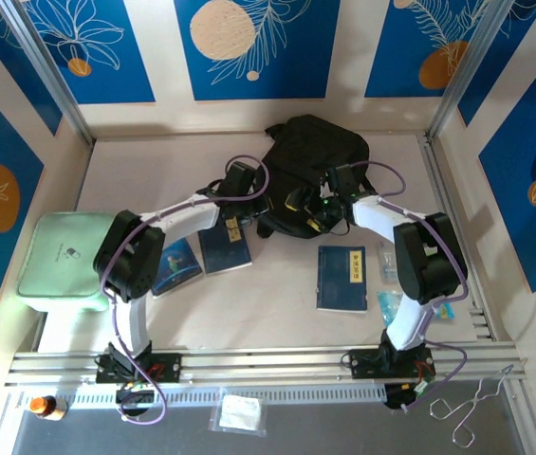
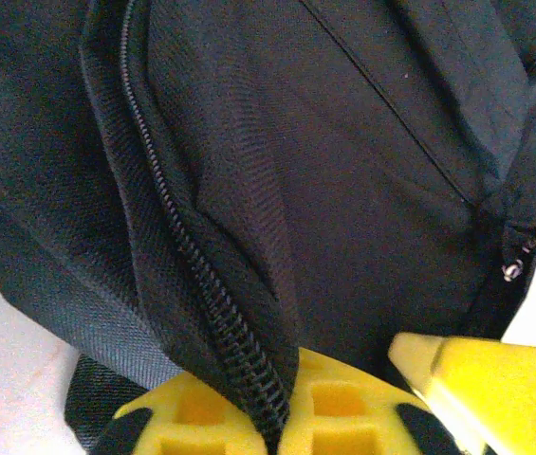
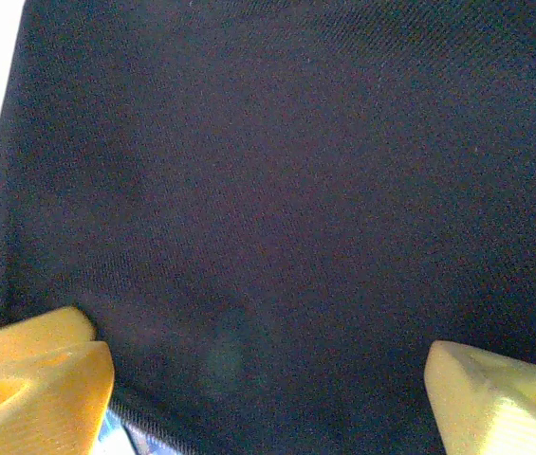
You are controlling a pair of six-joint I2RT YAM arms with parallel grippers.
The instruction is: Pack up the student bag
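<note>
Left gripper [image 2: 381, 379] of mine is pressed together on a fold of the student bag [image 1: 320, 152], with the zipper [image 2: 206, 284] running down across one yellow finger [image 2: 334, 422]. My right gripper [image 3: 268, 389] is spread wide, its two fingers well apart and the black cloth lying against them and across the gap. Under everything is the pale worktop [image 1: 249, 308]. The bag lies slumped on it toward the far middle, with my left arm reaching its near left edge and my right arm its near right side. At the left edge of the worktop sits a light green box [image 1: 59, 256]. Nearer than the bag lie three dark blue books: the right book [image 1: 342, 278] beside my right arm, the middle book [image 1: 225, 248] just below my left wrist, and the left book [image 1: 177, 267] just beside it, partly under my left arm. Smallest, a white packet [image 1: 242, 414] lies on the grey strip in front of my bases.
</note>
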